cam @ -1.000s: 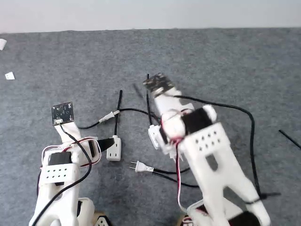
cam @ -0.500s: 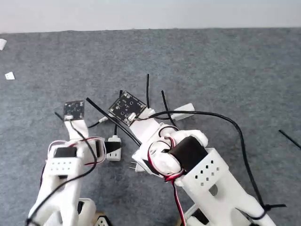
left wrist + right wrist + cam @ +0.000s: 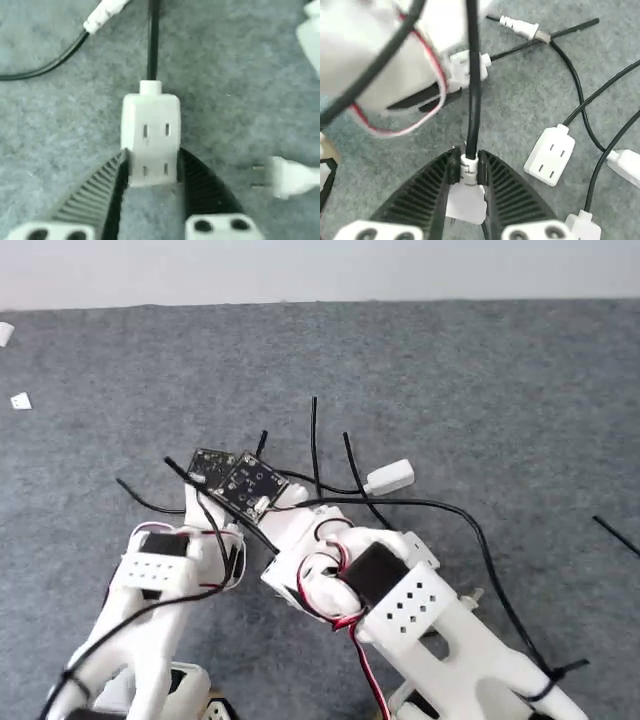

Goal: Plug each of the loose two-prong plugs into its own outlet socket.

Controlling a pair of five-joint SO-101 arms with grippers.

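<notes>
A white outlet block (image 3: 150, 131) with two socket pairs lies on the grey mat, its black cord leading away. My left gripper (image 3: 151, 161) is closing on the block's near end, with a finger (image 3: 107, 185) at each side. A white two-prong plug (image 3: 286, 176) sits just beside it, prongs aimed at the block. My right gripper (image 3: 468, 157) is shut on a white plug (image 3: 465, 200); a black cable (image 3: 472, 85) runs from its tip toward the left arm (image 3: 385, 55). In the high view both wrists crowd together over this spot.
Another outlet block (image 3: 551, 155) lies free near the right gripper, with more white cord ends (image 3: 626, 166) beyond. One outlet (image 3: 390, 478) lies behind the arms. A second loose plug (image 3: 102, 12) rests past the left gripper's block. Black cords loop across the mat.
The right arm swung left, holding the plug beside the left outlet. The left wrist moved right, over that outlet. An outlet behind the arms came into sight.
</notes>
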